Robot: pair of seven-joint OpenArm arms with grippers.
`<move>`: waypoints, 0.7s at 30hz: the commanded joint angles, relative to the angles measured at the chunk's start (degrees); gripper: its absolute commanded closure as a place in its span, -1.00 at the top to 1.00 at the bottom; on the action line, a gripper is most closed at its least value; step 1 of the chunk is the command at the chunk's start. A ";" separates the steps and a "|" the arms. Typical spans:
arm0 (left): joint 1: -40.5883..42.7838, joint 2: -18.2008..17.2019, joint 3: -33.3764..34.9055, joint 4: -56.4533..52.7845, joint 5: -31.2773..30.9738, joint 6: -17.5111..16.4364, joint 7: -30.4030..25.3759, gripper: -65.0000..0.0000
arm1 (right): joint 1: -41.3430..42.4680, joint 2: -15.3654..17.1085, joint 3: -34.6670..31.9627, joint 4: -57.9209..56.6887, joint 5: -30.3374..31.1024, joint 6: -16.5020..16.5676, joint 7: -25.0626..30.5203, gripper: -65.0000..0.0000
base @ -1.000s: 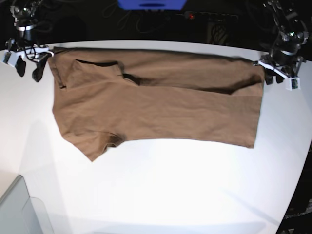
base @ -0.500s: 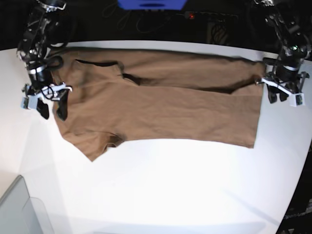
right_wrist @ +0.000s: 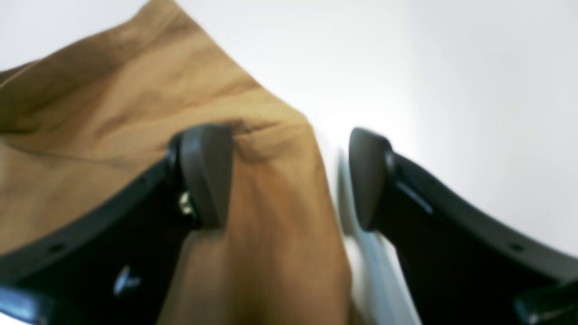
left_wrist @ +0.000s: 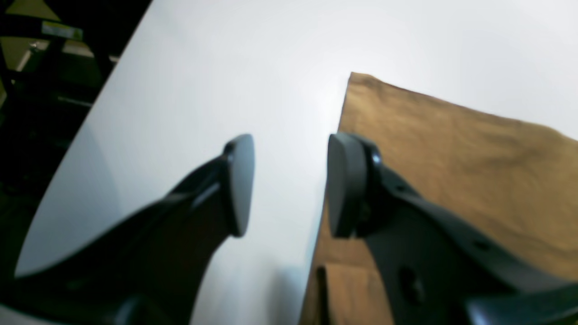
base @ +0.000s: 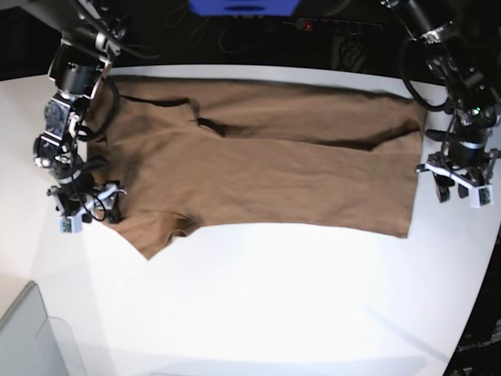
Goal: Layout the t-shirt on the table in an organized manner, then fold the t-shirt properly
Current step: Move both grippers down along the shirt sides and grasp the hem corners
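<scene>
The tan-brown t-shirt (base: 258,164) lies lengthwise across the white table (base: 274,305), its far half folded over the middle, one sleeve (base: 160,231) pointing toward the front. My right gripper (base: 84,213) is low at the shirt's left edge beside that sleeve. In the right wrist view this gripper (right_wrist: 289,178) is open and straddles the t-shirt (right_wrist: 135,90) edge, with fabric lying between its fingers (right_wrist: 207,176). My left gripper (base: 456,186) hovers just off the hem side. In the left wrist view this gripper (left_wrist: 291,185) is open over bare table (left_wrist: 226,67), one finger above the t-shirt (left_wrist: 451,158) edge.
A grey translucent bin corner (base: 27,337) pokes in at the front left. The table's curved edge (base: 479,274) runs close to my left gripper on the right, with dark floor beyond. A blue object (base: 243,6) sits behind the table's far edge.
Both grippers have come forward along the shirt's short sides: the right from the collar corner to the near sleeve, the left down the hem side. The shirt has not shifted.
</scene>
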 commanded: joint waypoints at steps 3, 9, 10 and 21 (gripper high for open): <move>-2.10 -0.60 -0.08 -1.21 0.60 -0.07 -1.25 -0.20 | 2.02 0.81 0.12 -0.11 0.69 0.09 2.34 0.26; -5.53 -0.68 -0.08 -4.28 0.95 -0.07 -1.34 -0.20 | 3.34 1.60 0.12 -3.97 0.69 0.00 2.34 0.26; -6.32 -0.68 -0.08 -4.99 0.95 -0.07 -1.34 -0.20 | 3.34 1.60 0.12 -4.77 0.69 0.00 2.34 0.26; -17.22 -1.21 0.45 -19.49 1.04 -0.07 -1.69 -0.20 | 1.94 1.60 -0.15 -5.91 0.69 0.00 2.34 -0.36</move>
